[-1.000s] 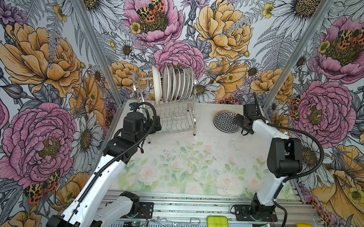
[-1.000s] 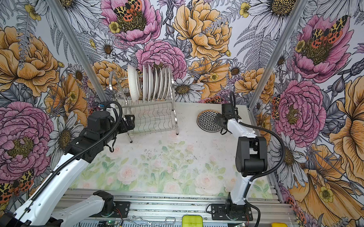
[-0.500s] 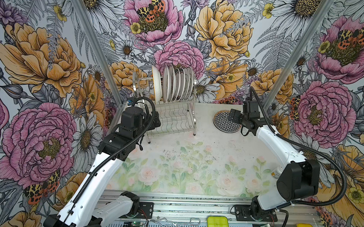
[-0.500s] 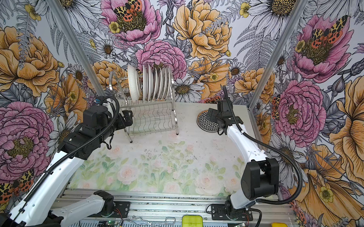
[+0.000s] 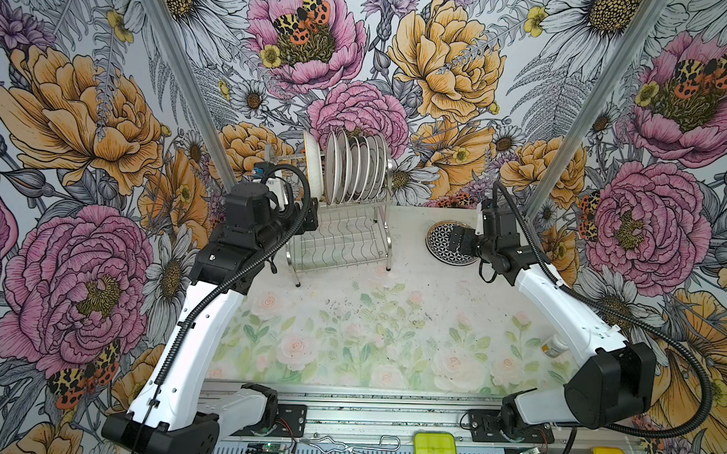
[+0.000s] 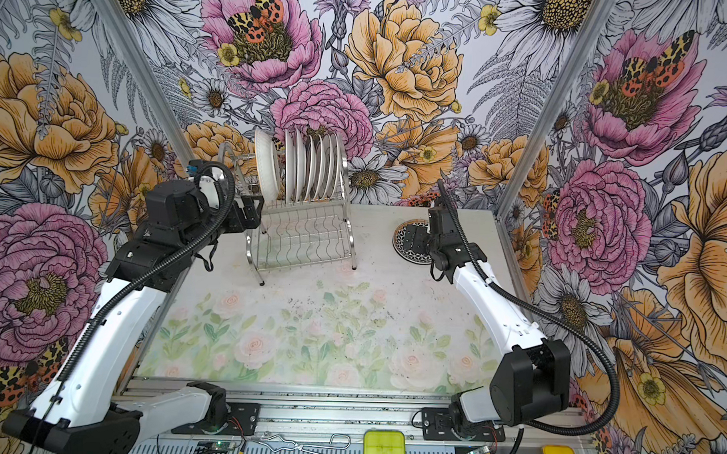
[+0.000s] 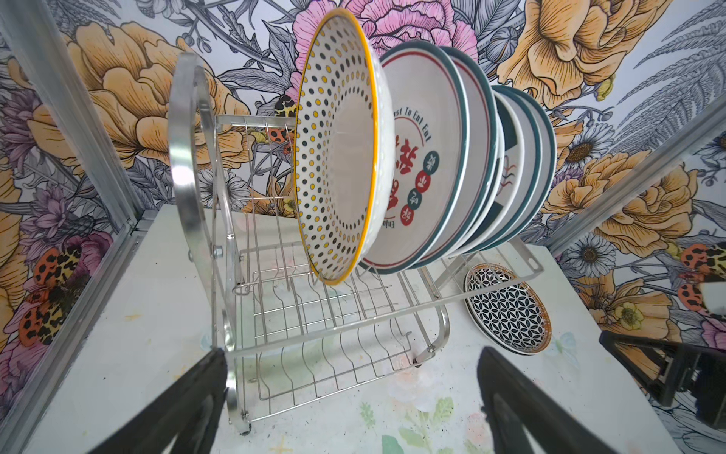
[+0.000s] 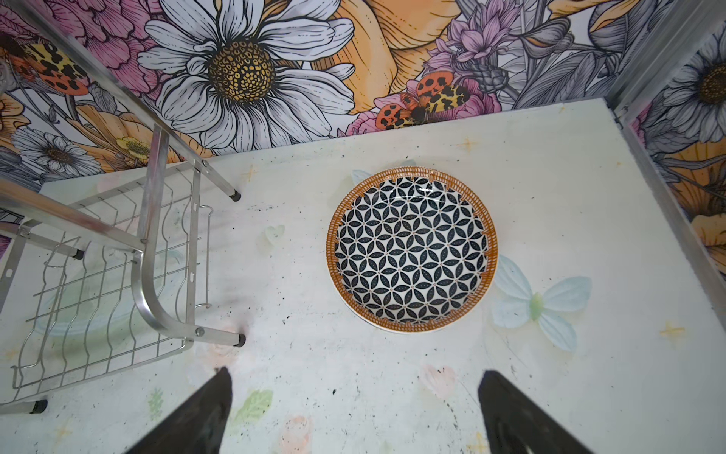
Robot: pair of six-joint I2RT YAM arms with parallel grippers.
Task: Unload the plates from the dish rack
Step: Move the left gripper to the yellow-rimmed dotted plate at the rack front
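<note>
On the worktop [image 5: 350,319], back left, stands the dish rack [image 5: 344,240], the plates [image 5: 355,165] upright in a row on its upper tier. A patterned plate [image 8: 412,251] lies flat to its right. Left jaws gape empty before the rack; right jaws gape empty by that plate.

Yellow-rimmed dotted plate [image 7: 338,157], teal-and-red banded plates [image 7: 432,157], black-and-white geometric plate [image 8: 411,251] (orange-brown rim), silvery rack [image 7: 314,314]
</note>
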